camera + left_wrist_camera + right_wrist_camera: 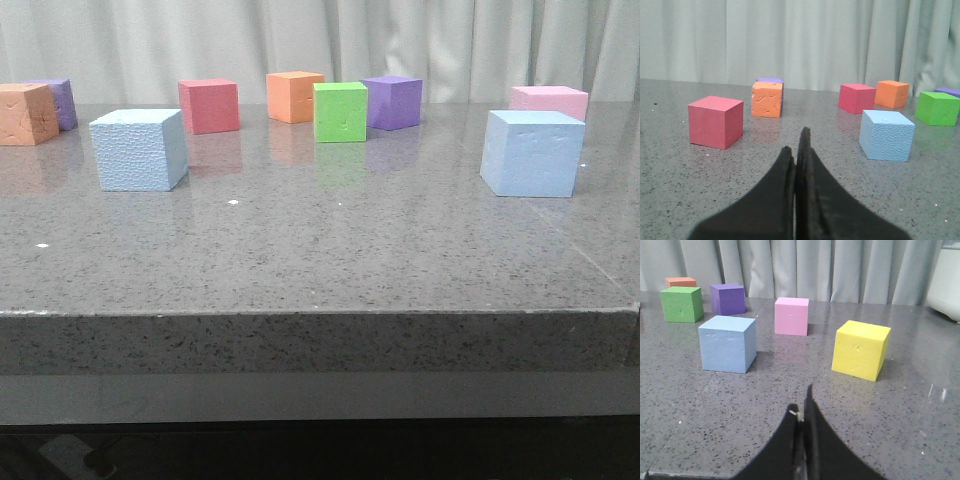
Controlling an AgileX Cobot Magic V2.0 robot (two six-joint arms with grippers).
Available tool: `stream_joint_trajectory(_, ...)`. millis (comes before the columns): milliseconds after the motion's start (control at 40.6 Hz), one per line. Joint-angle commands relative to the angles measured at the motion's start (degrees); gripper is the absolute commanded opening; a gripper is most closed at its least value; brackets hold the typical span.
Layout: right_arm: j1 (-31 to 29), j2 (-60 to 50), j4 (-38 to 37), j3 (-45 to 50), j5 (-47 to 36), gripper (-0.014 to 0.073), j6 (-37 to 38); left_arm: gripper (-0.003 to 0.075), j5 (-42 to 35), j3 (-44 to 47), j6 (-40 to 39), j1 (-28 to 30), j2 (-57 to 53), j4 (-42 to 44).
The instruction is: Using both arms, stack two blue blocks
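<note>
Two tools, both pressed closed and holding nothing: left tool (797,150), right tool (804,410), each low over the grey desk (320,260). Left blue block (138,149) sits on the desk's left side, right blue block (532,152) well apart on the right. Behind: red cube (209,105), green cube (340,111), purple cube (392,102), pink cube (549,101).

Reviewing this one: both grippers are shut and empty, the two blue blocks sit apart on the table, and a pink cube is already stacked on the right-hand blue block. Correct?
Not quite. The pink cube is not stacked on the right blue block; it stands on the table behind it, as the right wrist view shows. The rest holds: left gripper and right gripper are shut and empty, and the left blue block sits apart.
</note>
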Motion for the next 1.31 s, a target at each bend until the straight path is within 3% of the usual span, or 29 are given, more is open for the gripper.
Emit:
stream_joint_trajectory(0, -0.45, -1.03, 0.04, -0.36, -4.26, -0.0066, -0.51, -0.002, -4.78, 0.15, -0.37, -0.17, -1.01, -0.31)
stream_joint_trajectory(1035, -0.45, -1.03, 0.75, -0.4, -7.7, -0.0066, -0.51, -0.002, -4.78, 0.04, -0.37, -0.17, -1.01, -0.31)
stream_joint_trajectory(1158, -0.45, -1.03, 1.91, -3.64, -7.75, -0.0066, -0.51, -0.002, -4.48, -1.67, -0.37, -0.17, -1.01, -0.31)
stream_joint_trajectory(1281, -0.45, -1.03, 1.91, -10.73, -1.33, -0.0066, -0.51, -0.002, 0.49, -7.13, -0.37, -0.17, -0.78, -0.31)
